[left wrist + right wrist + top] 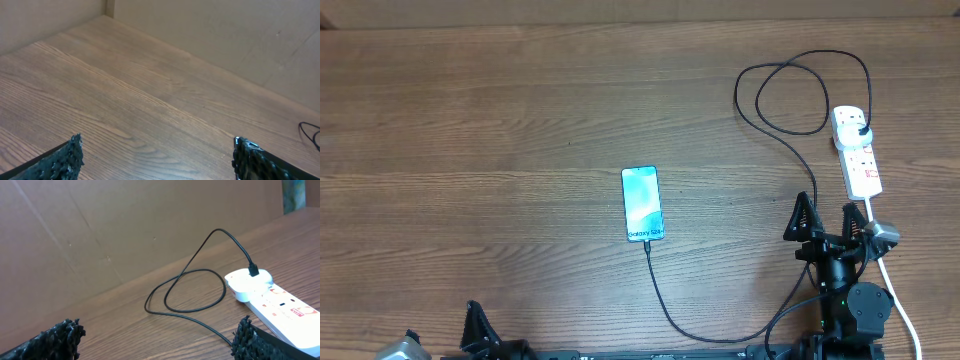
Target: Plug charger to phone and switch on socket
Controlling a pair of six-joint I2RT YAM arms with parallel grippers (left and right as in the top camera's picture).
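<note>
The phone (642,203) lies flat mid-table, screen up and lit. The charger cable (682,322) runs from the phone's near edge, where its tip touches the phone, along the front and up the right side. It loops and ends at a black plug (861,129) in the socket (857,152). The socket also shows in the right wrist view (282,305), with the cable loop (192,291) before it. My right gripper (828,222) (157,340) is open and empty, just short of the socket's near end. My left gripper (440,335) (157,160) is open and empty at the front left.
The thick white cord (897,292) runs from the socket's near end past my right arm to the front edge. A brown wall stands behind the table in both wrist views. A bit of black cable (310,133) shows at the left wrist view's right edge.
</note>
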